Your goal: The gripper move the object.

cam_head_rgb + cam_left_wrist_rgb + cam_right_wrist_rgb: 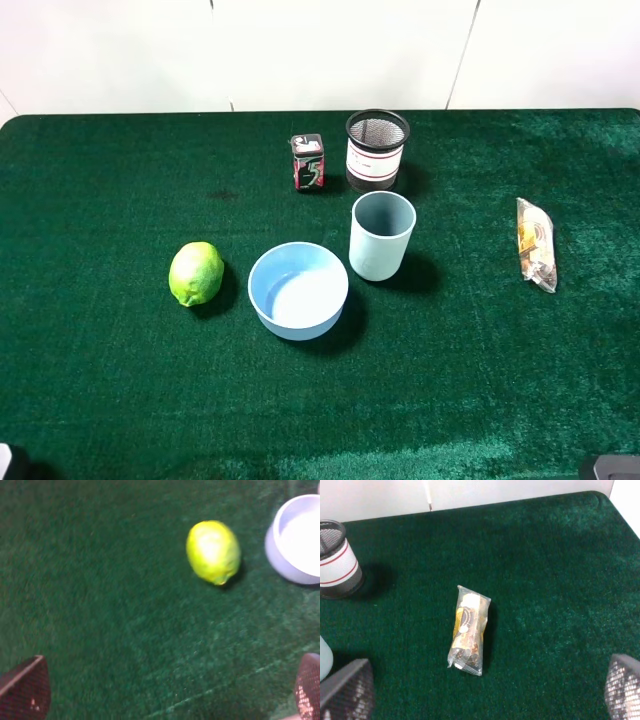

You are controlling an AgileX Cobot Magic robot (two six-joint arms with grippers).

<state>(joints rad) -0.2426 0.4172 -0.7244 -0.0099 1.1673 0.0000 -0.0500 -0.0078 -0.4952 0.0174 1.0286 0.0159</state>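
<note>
Green lime beside bowl, pincers apart.

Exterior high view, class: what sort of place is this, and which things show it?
Probably a robot test bench, not a home: a green felt tabletop against plain white panels, with unrelated items laid out apart, such as a lime, blue bowl and mesh cup.

Green felt table, white wall.

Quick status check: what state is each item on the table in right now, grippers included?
Lime: on the cloth, free, beside the bowl.
Blue bowl: upright, empty.
Cup: upright.
Mesh holder: upright.
Small box: standing.
Snack packet: lying flat.
Left gripper: open.
Right gripper: open.
</note>
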